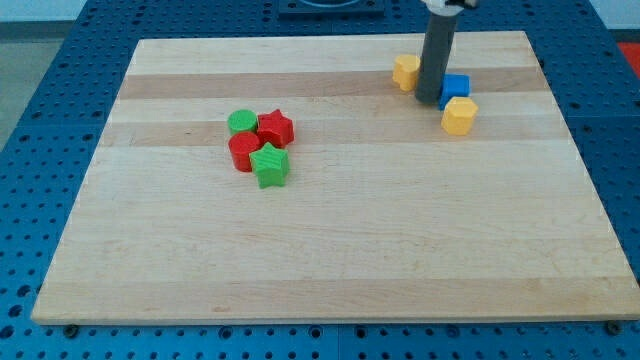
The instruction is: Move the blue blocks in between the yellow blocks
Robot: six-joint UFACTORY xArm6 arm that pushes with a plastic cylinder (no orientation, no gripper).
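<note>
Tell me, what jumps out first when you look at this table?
The dark rod near the view's top right: my tip rests between a yellow block and a blue block, with another yellow block just below. Left of centre, a green round block, red star, red block and green star huddle together.

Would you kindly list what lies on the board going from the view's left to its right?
Green cylinder → red block → green star → red star → yellow block → my tip → blue block.
</note>
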